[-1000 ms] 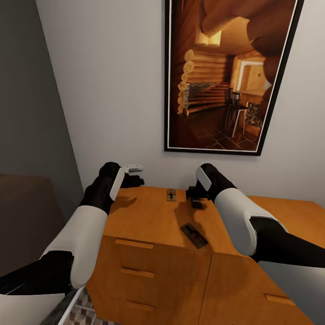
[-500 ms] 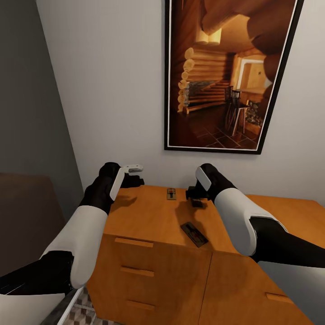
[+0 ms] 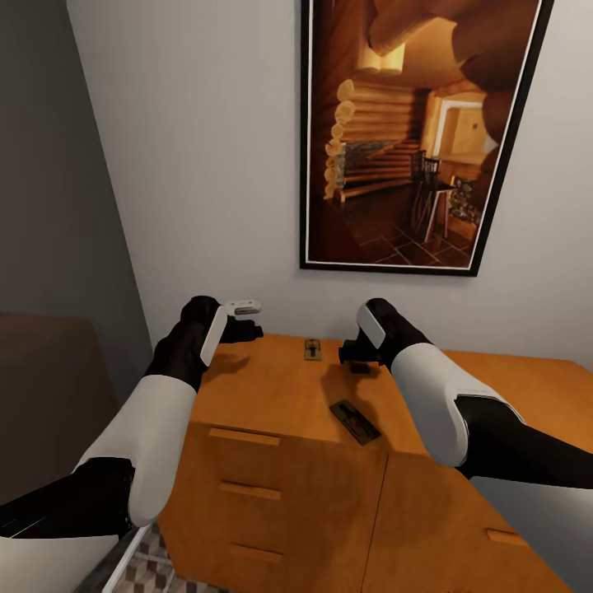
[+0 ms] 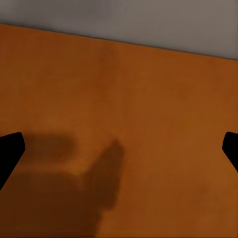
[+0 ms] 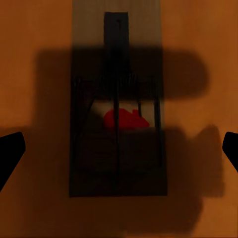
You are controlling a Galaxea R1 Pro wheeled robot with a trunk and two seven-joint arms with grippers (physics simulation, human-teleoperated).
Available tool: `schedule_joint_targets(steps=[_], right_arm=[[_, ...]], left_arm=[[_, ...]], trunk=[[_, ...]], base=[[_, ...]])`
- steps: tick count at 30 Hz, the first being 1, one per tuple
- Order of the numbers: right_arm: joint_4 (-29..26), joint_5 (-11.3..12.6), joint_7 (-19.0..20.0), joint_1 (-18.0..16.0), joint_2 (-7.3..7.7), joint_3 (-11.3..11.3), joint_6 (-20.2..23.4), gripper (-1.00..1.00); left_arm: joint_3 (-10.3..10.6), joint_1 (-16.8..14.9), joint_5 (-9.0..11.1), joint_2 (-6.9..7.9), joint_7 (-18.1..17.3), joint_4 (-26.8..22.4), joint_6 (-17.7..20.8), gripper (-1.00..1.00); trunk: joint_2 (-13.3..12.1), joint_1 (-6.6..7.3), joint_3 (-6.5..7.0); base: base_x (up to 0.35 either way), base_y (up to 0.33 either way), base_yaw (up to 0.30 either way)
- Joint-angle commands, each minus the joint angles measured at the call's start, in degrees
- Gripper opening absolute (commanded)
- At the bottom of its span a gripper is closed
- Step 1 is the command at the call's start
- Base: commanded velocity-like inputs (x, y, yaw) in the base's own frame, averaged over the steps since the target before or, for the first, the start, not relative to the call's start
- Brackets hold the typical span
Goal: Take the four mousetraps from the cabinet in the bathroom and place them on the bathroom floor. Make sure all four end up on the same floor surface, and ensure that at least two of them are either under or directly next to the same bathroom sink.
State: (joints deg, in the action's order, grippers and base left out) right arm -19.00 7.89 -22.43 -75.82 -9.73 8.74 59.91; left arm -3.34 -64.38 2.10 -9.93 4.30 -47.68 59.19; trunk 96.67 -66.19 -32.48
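With its jaws spread wide and empty, the right gripper (image 3: 356,356) is poised directly above 1 mousetrap (image 5: 117,124) on the cabinet (image 3: 272,387), so a straight, centred descent is advised.

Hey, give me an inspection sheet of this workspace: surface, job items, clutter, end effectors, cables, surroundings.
Surface: smooth orange-brown wooden cabinet top, flat drawer fronts below.
Job's things: three small flat brown mousetraps on the cabinet top: one near the wall, one near the front edge, one with a red bait spot under the right end effector.
Clutter: nothing seen.
Grippers: left end effector open above bare wood; right end effector open, fingers apart over the trap.
Cables: nothing seen.
Surroundings: pale wall, black-framed log-cabin picture, patterned floor tiles at lower left.
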Motion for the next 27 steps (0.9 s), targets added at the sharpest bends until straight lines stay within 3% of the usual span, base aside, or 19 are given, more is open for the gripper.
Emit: schedule_joint_targets(steps=[1,27], right_arm=[[-0.1,0.6,-0.6,0.0,-0.03,0.1,0.1,1.0],[0.0,0.6,-0.6,0.0,0.06,0.2,0.1,1.0]], left_arm=[[-0.2,0.0,0.3,-0.06,0.4,0.0,0.2,1.0],[-0.2,0.0,0.2,-0.06,0.4,-0.1,0.2,1.0]], trunk=[[0.5,-0.22,-0.25],[0.9,-0.44,-0.43]], base=[[0.0,0.0,0.0],[0.0,0.0,0.0]])
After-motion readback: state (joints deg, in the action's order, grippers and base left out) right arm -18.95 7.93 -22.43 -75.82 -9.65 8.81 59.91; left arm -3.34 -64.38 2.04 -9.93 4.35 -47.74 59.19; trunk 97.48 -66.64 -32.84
